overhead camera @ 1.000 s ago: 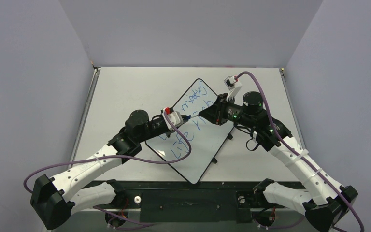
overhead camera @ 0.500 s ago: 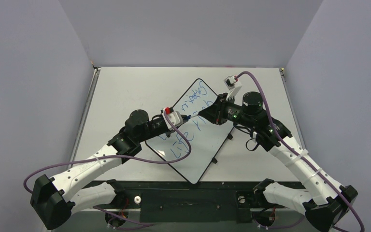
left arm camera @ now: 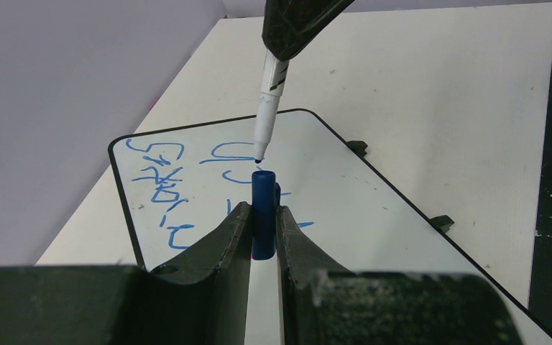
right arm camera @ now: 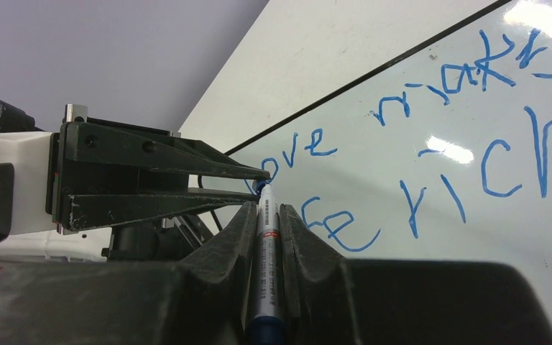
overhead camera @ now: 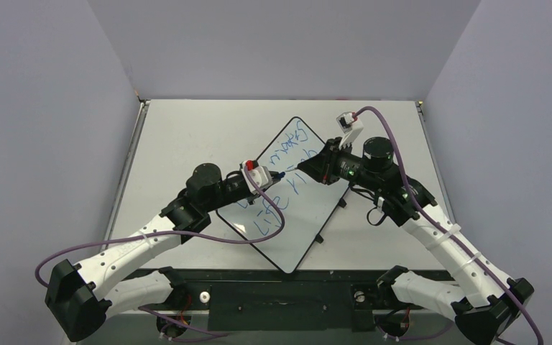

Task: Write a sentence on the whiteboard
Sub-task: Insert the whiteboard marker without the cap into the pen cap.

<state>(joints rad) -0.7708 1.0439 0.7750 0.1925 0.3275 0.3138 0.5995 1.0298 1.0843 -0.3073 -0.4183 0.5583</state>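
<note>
Whiteboard (overhead camera: pixel 309 226) lies flat on the white desk (overhead camera: pixel 180 136), turned cornerwise: one rounded corner points at the near edge between the two arm bases, and the opposite corner points far. On its glossy face the sentence (overhead camera: pixel 267 215) runs in blue handwriting in slanted lines. In the right wrist view "love", "makes" and "rich" can be read, with part of another word half hidden behind the pincer. Over the middle of the board the two arms meet, the left reaching in from the near left and the right from the near right. The left pincer (left arm camera: pixel 262 212) is pressed together on a blue cap (left arm camera: pixel 262 192), which sticks out beyond its fingertips. The right pincer (right arm camera: pixel 267 212) pinches a marker (right arm camera: pixel 266 251) along its barrel. The marker's dark tip comes down just beside the cap's open end, and whether the two touch cannot be told. Farther off, the board's far corner carries more blue strokes, and the desk runs on to the pale back wall (overhead camera: pixel 280 50).
</note>
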